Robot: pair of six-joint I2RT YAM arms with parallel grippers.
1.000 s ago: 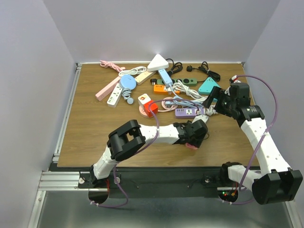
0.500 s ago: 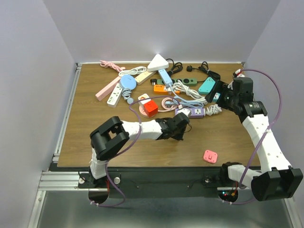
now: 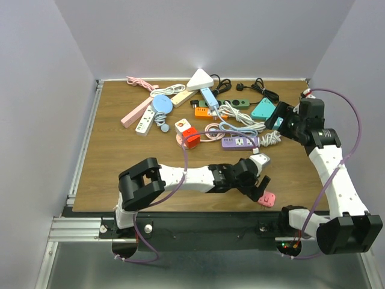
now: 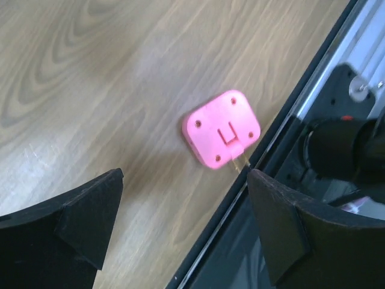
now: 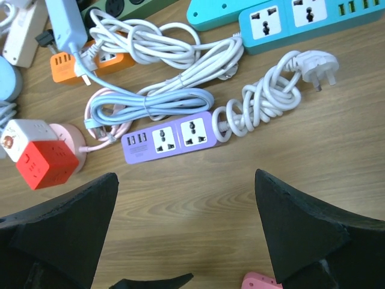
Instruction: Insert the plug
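Note:
A pink plug (image 4: 222, 128) lies flat on the wood right at the table's near edge, a metal prong showing at its lower side. From above, the pink plug (image 3: 266, 198) sits just right of my left gripper (image 3: 257, 182). That left gripper (image 4: 186, 232) hovers over it, open, nothing between its fingers (image 4: 81, 217). My right gripper (image 3: 280, 118) hangs open above the back right. Below the right gripper (image 5: 186, 235) lies a purple power strip (image 5: 169, 136) with free sockets, also seen from above as the purple power strip (image 3: 239, 142). A corner of the pink plug (image 5: 257, 282) shows at the bottom.
Several power strips and coiled cords crowd the back: a teal strip (image 5: 283, 17), a white cord with plug (image 5: 316, 62), an orange adapter (image 5: 107, 65), a red cube (image 5: 45, 164). The black table rail (image 4: 283, 150) runs beside the pink plug.
A second ago the left gripper was over the pink plug; the plug then lay loose at the near edge while the arm drew back left. The arm has returned beside it, jaws wide.

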